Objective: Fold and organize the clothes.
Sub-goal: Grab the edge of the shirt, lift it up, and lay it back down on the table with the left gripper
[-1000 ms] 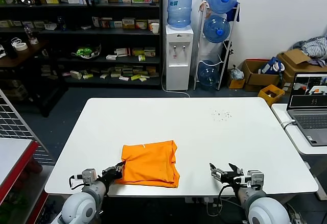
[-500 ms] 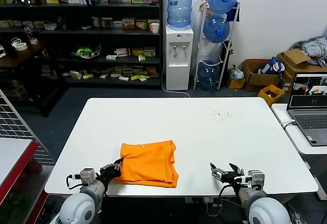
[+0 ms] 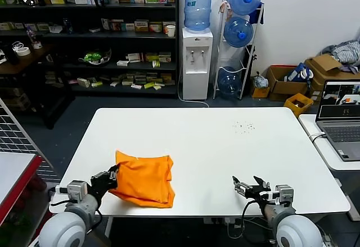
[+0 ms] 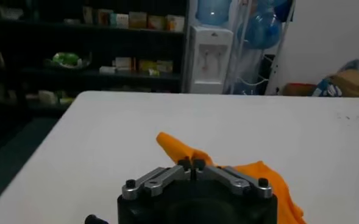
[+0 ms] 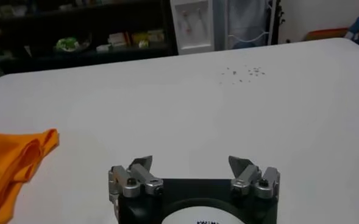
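- One orange T-shirt (image 3: 143, 180), bunched and folded over, lies at lower left of the head view on the white table (image 3: 225, 146), near its front edge.
- Left gripper (image 3: 111, 178), lower left of the head view, is clenched on the shirt's left edge; a corner of fabric peaks up just above it.
- Left wrist view: fingertips (image 4: 192, 164) pressed together, orange cloth (image 4: 252, 176) emerging right behind them; head view cannot show this pinch so plainly.
- Right gripper (image 3: 249, 184), lower right of the head view, hangs released over bare table, well apart from the shirt.
- Right wrist view: two fingers (image 5: 139, 165) spread wide, nothing between; shirt edge (image 5: 11, 164) at the frame's left side.
- The head view shows one laptop (image 3: 340, 117) at right edge, one water dispenser (image 3: 197, 50) upper centre.
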`<state>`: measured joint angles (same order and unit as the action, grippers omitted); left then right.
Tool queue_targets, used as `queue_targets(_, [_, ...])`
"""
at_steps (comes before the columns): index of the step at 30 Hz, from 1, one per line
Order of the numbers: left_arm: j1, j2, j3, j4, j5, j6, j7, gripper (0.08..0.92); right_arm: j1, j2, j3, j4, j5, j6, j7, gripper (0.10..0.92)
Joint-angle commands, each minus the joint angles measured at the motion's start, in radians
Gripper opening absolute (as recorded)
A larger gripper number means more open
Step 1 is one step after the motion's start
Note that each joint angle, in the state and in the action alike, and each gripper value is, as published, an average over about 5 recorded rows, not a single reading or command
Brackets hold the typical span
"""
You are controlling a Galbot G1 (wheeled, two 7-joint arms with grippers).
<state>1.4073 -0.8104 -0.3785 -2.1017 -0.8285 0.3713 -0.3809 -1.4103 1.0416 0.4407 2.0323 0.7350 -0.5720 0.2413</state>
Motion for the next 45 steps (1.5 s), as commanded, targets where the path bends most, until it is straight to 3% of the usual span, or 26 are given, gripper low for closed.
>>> queue_targets(1, [0.085, 0.173, -0.156, -0.085, -0.002, 0.026, -0.045, 0.098, 0.004, -0.007, -0.004, -0.002, 0.005, 0.005, -0.004, 0.823])
queue_targets(10, [0.073, 0.253, -0.231, 0.104, 0.013, 0.005, -0.006, 0.098, 0.012, -0.013, -0.006, -0.008, 0.01, 0.011, -0.009, 0.823])
queue_targets(17, [0.104, 0.319, -0.26, 0.169, 0.001, -0.006, 0.015, 0.098, 0.009, -0.01, 0.002, -0.009, 0.008, 0.013, -0.008, 0.823])
queue_targets(21, [0.084, 0.311, -0.239, 0.154, -0.024, -0.009, 0.006, 0.098, -0.001, 0.001, 0.01, -0.005, 0.0, 0.013, -0.007, 0.823])
queue_targets(25, [0.016, 0.252, -0.137, 0.018, -0.187, 0.003, -0.075, 0.098, -0.018, 0.016, 0.02, 0.001, -0.014, 0.014, -0.005, 0.823])
queue_targets(28, [-0.126, 0.163, 0.099, -0.102, -0.365, 0.016, -0.204, 0.098, -0.037, 0.032, 0.028, 0.011, -0.029, 0.012, 0.0, 0.823])
queue_targets(30, [-0.265, 0.052, 0.303, -0.126, -0.447, 0.02, -0.298, 0.098, -0.054, 0.045, 0.035, 0.019, -0.042, 0.01, 0.003, 0.823])
queue_targets(34, [-0.511, -0.222, 0.585, -0.017, -0.527, 0.02, -0.412, 0.098, -0.096, 0.075, 0.061, 0.04, -0.067, 0.006, 0.008, 0.823])
queue_targets(40, [-0.7, -0.567, 0.749, 0.257, -0.533, 0.018, -0.457, 0.098, -0.146, 0.105, 0.097, 0.068, -0.084, -0.001, 0.013, 0.823])
queue_targets(45, [-0.748, -0.705, 0.77, 0.463, -0.436, 0.016, -0.417, 0.098, -0.162, 0.107, 0.117, 0.08, -0.082, -0.001, 0.014, 0.823])
